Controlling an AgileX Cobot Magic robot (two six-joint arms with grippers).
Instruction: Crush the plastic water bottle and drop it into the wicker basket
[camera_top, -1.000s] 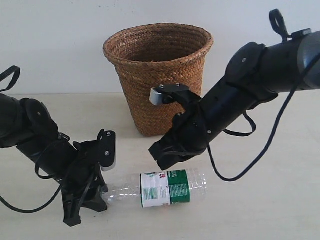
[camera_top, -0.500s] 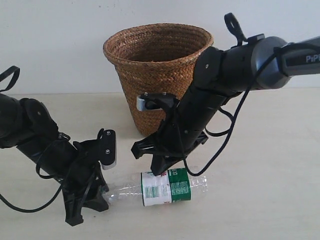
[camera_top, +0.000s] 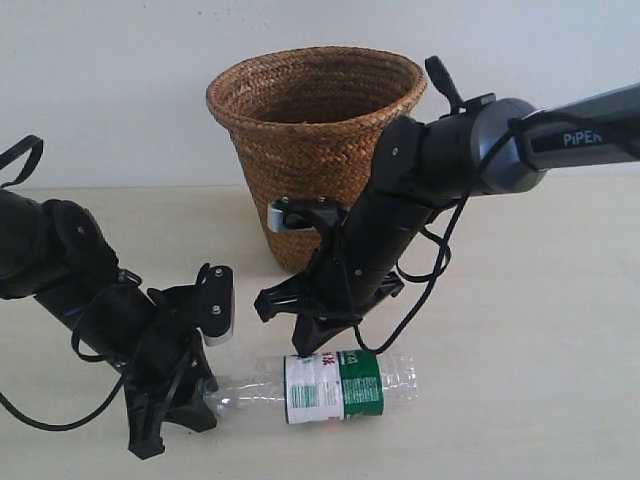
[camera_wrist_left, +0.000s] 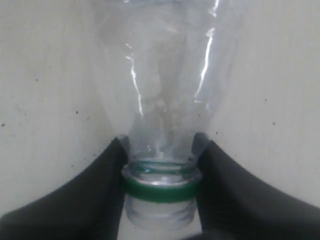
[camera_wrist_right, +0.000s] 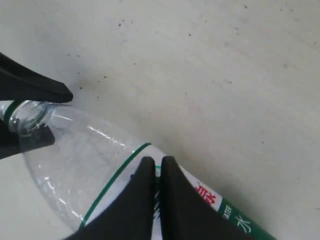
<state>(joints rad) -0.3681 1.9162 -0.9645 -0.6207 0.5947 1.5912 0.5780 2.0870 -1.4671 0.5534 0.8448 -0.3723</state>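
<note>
Claw status, both arms: my left claw (camera_wrist_left: 161, 150) is clamped on the neck of the plastic water bottle (camera_top: 312, 388), one finger on each side. My right claw (camera_wrist_right: 157, 162) has its fingers drawn together to a sliver of a gap; it holds nothing, and its tips bear down on the bottle's side. The bench (camera_top: 520, 330) is pale, smooth and bare around the work. The wicker basket (camera_top: 315, 150) stands upright at the back, mouth open, behind my right arm; I cannot tell whether the arm touches its wall. The bottle lies on its side on the bench in front of the basket, apart from it, and its body looks round and uncrushed. The label (camera_wrist_right: 205, 196) sits under my right tips. The green ring (camera_wrist_left: 161, 184) marks a mouth that appears uncapped. Risks, as I judge them: narrow closed tips on a slick round wall may skid off and roll the bottle; the neck may twist out of my left hold under that push; the plastic may spring back; and lifting my right arm could knock the basket.
</note>
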